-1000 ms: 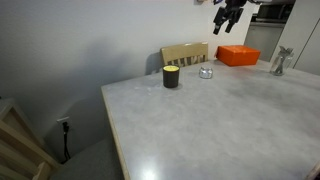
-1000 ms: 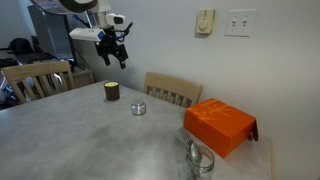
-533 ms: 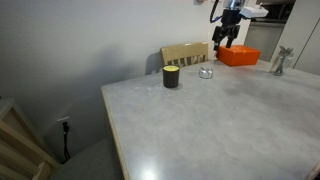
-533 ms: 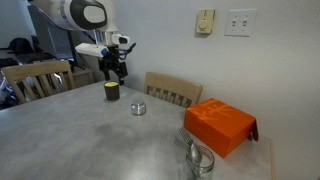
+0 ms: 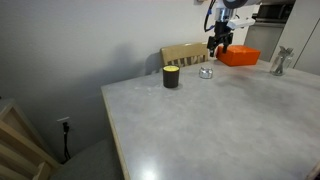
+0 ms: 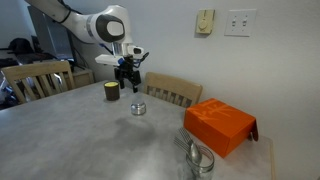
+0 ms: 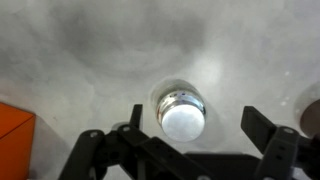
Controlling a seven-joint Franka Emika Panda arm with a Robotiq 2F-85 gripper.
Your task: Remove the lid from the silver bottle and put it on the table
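Observation:
The silver bottle is a small, short silvery container standing on the pale grey table, near its far edge; it also shows in an exterior view. In the wrist view the bottle is seen from above with its pale round lid on it. My gripper hangs open in the air above the bottle and holds nothing; it also shows in an exterior view. In the wrist view the gripper has its fingers on either side of the bottle, well apart from it.
A black cup with a yellowish top stands on the table beside the bottle. An orange box lies at the far end, with a glass jar of utensils. Wooden chairs stand along the table's edge.
My gripper has come down from high up and moved over the silver bottle. The bottle and cup have not moved.

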